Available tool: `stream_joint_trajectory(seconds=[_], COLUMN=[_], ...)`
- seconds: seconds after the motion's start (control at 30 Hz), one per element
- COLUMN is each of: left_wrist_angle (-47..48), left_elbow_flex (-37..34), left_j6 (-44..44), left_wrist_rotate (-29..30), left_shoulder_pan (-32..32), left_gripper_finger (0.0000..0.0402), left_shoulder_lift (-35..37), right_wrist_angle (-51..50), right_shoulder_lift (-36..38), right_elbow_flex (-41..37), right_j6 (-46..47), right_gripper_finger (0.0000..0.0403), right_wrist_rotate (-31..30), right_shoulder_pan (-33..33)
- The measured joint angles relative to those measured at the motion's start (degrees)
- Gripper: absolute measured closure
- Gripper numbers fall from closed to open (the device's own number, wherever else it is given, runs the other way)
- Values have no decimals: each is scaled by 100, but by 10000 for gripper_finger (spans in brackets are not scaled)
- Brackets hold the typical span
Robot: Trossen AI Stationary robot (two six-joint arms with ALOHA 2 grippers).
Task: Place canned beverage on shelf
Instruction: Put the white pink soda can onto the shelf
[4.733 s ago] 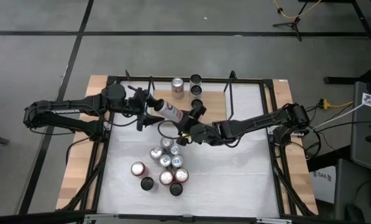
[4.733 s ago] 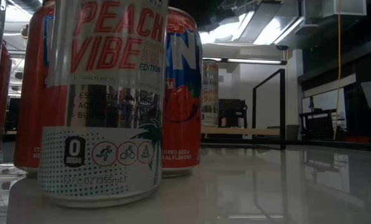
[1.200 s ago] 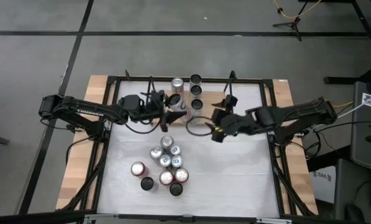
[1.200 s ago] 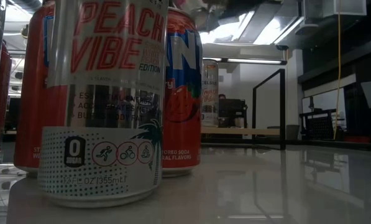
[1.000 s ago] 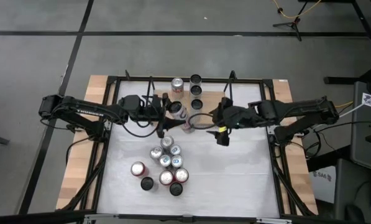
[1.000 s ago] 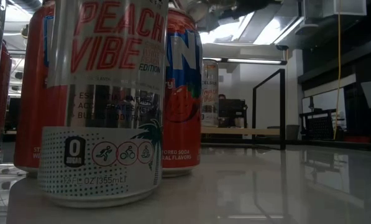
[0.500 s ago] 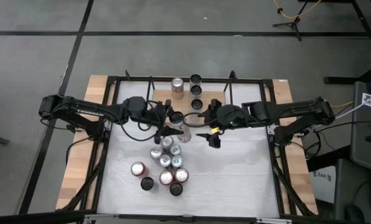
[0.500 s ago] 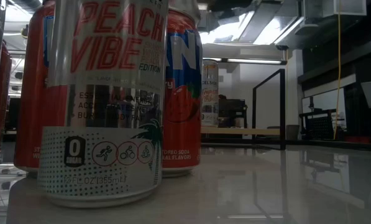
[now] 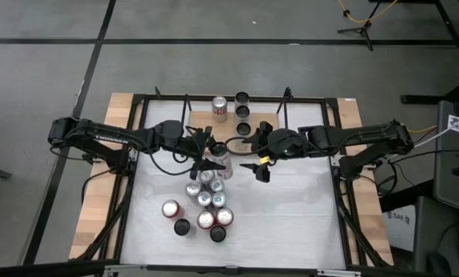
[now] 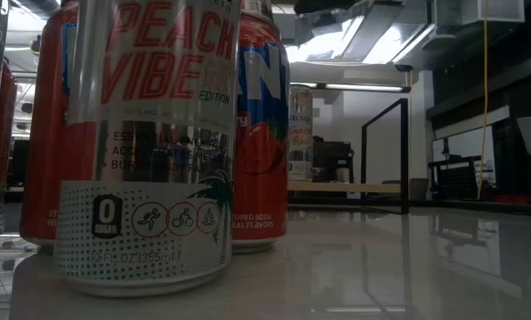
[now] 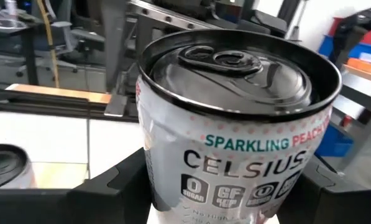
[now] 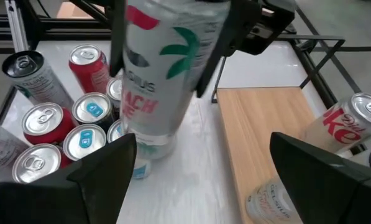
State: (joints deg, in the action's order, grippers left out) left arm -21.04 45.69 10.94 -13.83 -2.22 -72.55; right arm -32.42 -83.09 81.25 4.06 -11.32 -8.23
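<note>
The left claw (image 9: 211,158) is closed round a silver Celsius can (image 11: 235,130), one finger pressed on each side of its body, holding it upright near the middle of the bench (image 9: 306,215), just off the front edge of the shelf (image 9: 264,121); in the right wrist view the can (image 12: 166,68) hangs a little tilted between those dark fingers (image 12: 219,43), its base over the white bench top beside the wooden board and not on it; the shelf sits at the middle of the bench's far edge, black rod uprights at both ends; on it stand a red and silver cola can (image 9: 220,107) and three dark-topped cans (image 9: 243,114) in a short line; the right claw (image 9: 257,164) hovers just beside the held can, on the side away from the left arm, its fingers spread wide with nothing between them; a cluster of cans (image 9: 204,201) stands nearer the bench's front edge, just below the held can in the high view.
</note>
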Motion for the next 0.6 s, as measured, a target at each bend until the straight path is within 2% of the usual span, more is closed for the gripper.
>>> stream_joint_trajectory(seconds=[0.17,0.27,0.37,0.6], left_wrist_angle=[24,24,39,115], left_elbow_flex=[0,0,0,0], left_j6=[-357,-573,-703,-706], left_wrist_rotate=[-632,-911,-976,-972], left_shoulder_pan=[0,4,2,1], left_gripper_finger=[163,163,163,163], left_shoulder_lift=[0,0,0,0], right_wrist_angle=[67,564,1182,1633], right_shoulder_lift=[0,0,0,-44], right_elbow_flex=[-2,-2,-2,317], right_j6=[-78,-296,-467,-836], right_gripper_finger=[40,40,40,40], right_wrist_rotate=[248,618,994,1095], right_shoulder_pan=[0,0,2,126])
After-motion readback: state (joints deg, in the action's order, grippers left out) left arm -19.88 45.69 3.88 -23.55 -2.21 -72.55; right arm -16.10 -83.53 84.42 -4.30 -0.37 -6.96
